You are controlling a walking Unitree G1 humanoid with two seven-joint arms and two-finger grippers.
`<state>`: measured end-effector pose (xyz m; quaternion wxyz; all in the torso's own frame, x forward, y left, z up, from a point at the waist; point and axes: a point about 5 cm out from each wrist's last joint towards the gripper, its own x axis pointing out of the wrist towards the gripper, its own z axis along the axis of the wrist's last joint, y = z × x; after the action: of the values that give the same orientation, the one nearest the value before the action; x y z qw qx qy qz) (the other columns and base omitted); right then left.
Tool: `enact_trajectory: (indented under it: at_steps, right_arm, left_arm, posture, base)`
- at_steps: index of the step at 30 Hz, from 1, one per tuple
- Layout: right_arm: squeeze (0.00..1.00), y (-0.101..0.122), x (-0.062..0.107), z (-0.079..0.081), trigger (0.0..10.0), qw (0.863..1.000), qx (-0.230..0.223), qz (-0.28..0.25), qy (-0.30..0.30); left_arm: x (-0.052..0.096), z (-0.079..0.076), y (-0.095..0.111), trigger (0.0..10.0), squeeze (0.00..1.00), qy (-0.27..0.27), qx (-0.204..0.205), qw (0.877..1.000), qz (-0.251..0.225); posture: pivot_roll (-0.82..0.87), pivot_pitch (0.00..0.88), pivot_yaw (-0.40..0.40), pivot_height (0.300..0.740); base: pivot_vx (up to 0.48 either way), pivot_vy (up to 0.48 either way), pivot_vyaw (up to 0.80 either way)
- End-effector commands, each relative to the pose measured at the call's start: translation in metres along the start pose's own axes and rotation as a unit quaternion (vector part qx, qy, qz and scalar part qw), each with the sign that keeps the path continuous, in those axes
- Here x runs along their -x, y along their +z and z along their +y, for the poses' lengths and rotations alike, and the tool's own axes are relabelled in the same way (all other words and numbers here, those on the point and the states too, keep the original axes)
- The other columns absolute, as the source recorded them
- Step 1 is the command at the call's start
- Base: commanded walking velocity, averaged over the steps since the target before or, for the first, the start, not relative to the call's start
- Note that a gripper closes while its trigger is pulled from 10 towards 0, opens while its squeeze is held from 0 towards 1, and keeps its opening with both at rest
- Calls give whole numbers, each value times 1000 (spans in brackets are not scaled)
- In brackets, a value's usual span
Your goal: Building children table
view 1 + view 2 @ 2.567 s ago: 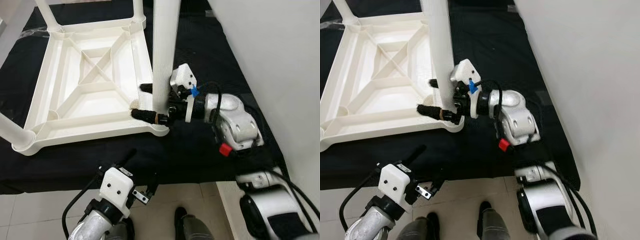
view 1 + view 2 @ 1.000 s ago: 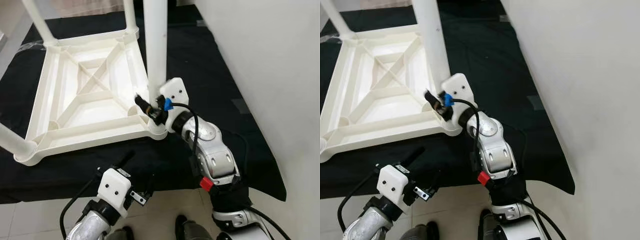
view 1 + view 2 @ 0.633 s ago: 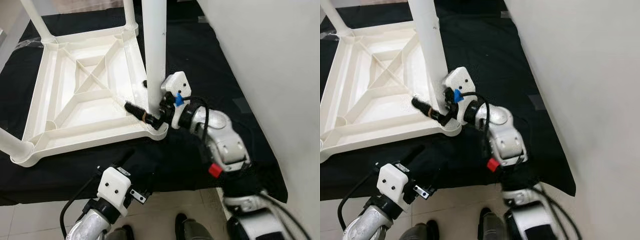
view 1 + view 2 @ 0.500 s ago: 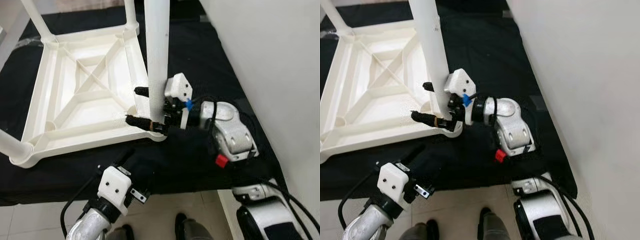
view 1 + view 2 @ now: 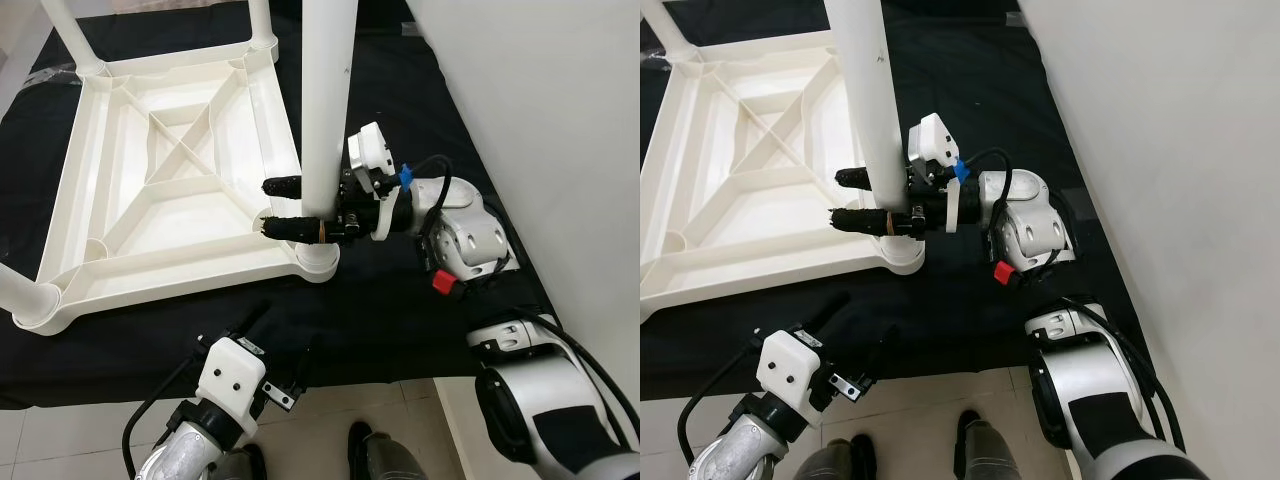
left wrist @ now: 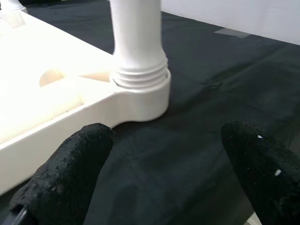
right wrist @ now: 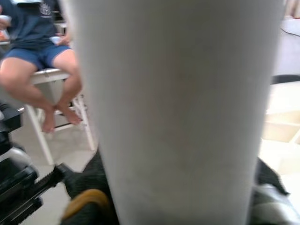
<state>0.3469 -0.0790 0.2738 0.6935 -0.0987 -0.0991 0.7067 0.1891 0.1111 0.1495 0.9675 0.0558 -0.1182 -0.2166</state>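
So the big thing here is the black cloth [image 5: 420,90] spread over the work surface, and lying on it upside down is the white plastic tabletop [image 5: 170,190], ribbed underside facing up. Legs stick up out of its corners; the one that matters is the near-right table leg [image 5: 325,110], standing straight up, long axis vertical, with its foot seated in the corner socket [image 5: 318,262] nearest the robot.

The right gripper [image 5: 290,205] comes at that leg from the right, sideways, just above the socket. Its two black fingers [image 5: 285,226] sit one on each side of the tube, closed around it, so I'd call that a grip on the leg.

From the right wrist, the leg is basically a white wall right between the fingers, with a person on a chair [image 7: 44,61] behind it.

The left gripper [image 6: 164,173] hangs low at the cloth's near edge, fingers spread apart and holding nothing, looking at that same socket. The right arm is clearly the closer one. My guess: any next twist or push has to run along that vertical axis, down into the socket.
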Motion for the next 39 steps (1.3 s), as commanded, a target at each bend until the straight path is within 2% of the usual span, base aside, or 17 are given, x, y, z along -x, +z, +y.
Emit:
enact_trajectory:
  at_steps: [1,5,9,10,11,13,16,23,24,25,26,28,29,30,37,38,39]
  right_arm:
    - [0,4,0,1,0,999,6,-17,33]
    - [0,1,2,0,0,1000,8,-11,19]
    - [0,-25,-4,-3,0,985,-18,49,-167]
    - [0,-50,-4,-1,0,938,-63,90,-328]
    - [0,-50,-4,-1,0,938,-63,90,-328]
    - [0,-96,-7,49,0,861,-115,173,-465]
    - [0,-111,-38,107,0,875,-161,180,-419]
    - [0,-94,-59,96,0,888,-130,165,-410]
    - [0,-91,-57,89,4431,884,-122,165,-420]
    - [0,-91,-57,89,4431,884,-122,165,-420]
    - [0,-83,-53,80,10000,874,-109,165,-444]
    - [0,-81,-51,76,10000,873,-104,163,-449]
    - [937,-77,-47,69,10000,873,-99,154,-451]
    - [1000,-70,-42,63,10000,874,-88,141,-456]
    - [1000,-48,-35,36,10000,917,-39,79,-389]
    - [855,-41,-35,33,10000,936,-38,59,-344]
    - [0,-36,-35,32,10000,948,-37,45,-313]
  left_arm:
    - [3,-3,0,10000,0,0,2,1000,4]
    - [3,-4,0,10000,0,-1,2,1000,4]
    - [5,-4,0,10000,0,0,2,1000,5]
    - [6,-4,0,10000,0,3,1,1000,5]
    - [6,-4,0,10000,0,3,1,1000,5]
    - [7,-2,1,10000,0,9,0,1000,6]
    - [7,-1,1,10000,0,6,1,1000,7]
    - [4,0,-3,10000,0,-14,8,1000,11]
    - [4,0,-3,10000,0,-14,8,1000,12]
    - [4,0,-3,10000,0,-14,8,1000,12]
    - [4,0,-4,10000,0,-9,6,1000,12]
    - [3,0,-4,10000,0,-6,4,1000,11]
    - [3,0,-3,10000,0,-2,3,1000,10]
    - [3,1,-3,10000,0,4,1,1000,9]
    - [1,2,-3,10000,0,6,0,1000,7]
    - [1,1,-3,10000,0,5,0,1000,6]
    - [0,1,-3,10000,0,4,0,1000,6]
  posture:
    - [116,286,-24,740]
    - [113,286,-26,740]
    - [108,285,-42,740]
    - [104,286,-41,740]
    - [104,286,-41,740]
    - [100,294,-24,740]
    - [91,301,-7,740]
    - [79,283,8,740]
    - [83,276,4,740]
    - [83,276,4,740]
    - [89,276,-4,740]
    - [89,276,-4,740]
    - [89,277,-9,740]
    - [90,278,-14,740]
    - [92,272,-18,740]
    - [93,271,-18,740]
    - [93,271,-18,740]
  base:
    - [0,0,0]
    - [0,0,0]
    - [0,0,0]
    - [0,0,0]
    - [0,0,0]
    - [0,0,0]
    - [0,0,0]
    - [0,0,0]
    - [0,0,0]
    - [0,0,0]
    - [0,0,0]
    - [0,0,0]
    - [0,0,0]
    - [0,0,0]
    - [0,0,0]
    - [0,0,0]
    - [0,0,0]
